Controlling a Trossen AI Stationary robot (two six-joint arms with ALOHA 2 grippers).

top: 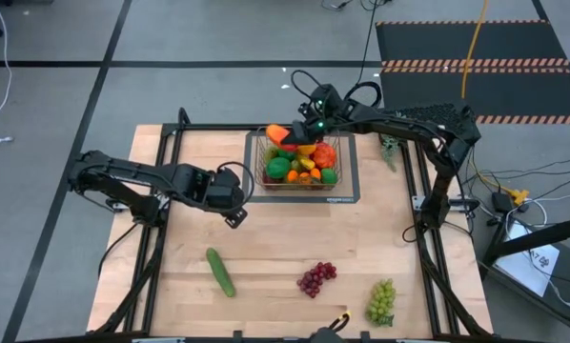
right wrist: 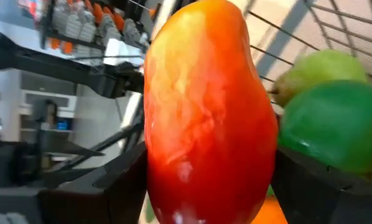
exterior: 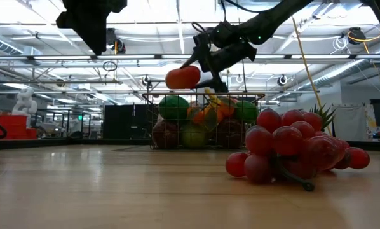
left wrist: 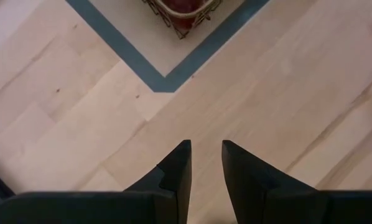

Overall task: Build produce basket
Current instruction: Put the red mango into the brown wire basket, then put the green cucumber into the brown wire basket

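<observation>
The wire basket (top: 258, 160) stands on a grey-edged mat at the table's far middle, filled with produce: a green lime (right wrist: 335, 124), a pear (right wrist: 320, 65), oranges and more. A red-orange mango (top: 278, 132) hangs over the basket's far left corner with my right gripper (top: 291, 134) shut on it. My left gripper (top: 237, 206) hovers over bare wood left of the basket, pointing down, its fingers (left wrist: 180, 165) a little apart with nothing between them. On the near table lie a cucumber (top: 220, 272), purple grapes (top: 315, 278) and green grapes (top: 381, 301). My right gripper pinches the mango around its middle (right wrist: 173, 168) between its two fingers, one on each side. The fingers come slanting down from the table's far right and lie across the fruit. The mango (exterior: 182, 77) is lifted clear, above the basket's rim (exterior: 206, 95).
A spiky green piece (top: 390, 151) lies right of the mat. A black frame rail (top: 414, 191) runs along the table's sides. Bare wood lies open between the mat and the near fruits. In the low view the purple grapes (exterior: 291, 149) stand close in front of the basket.
</observation>
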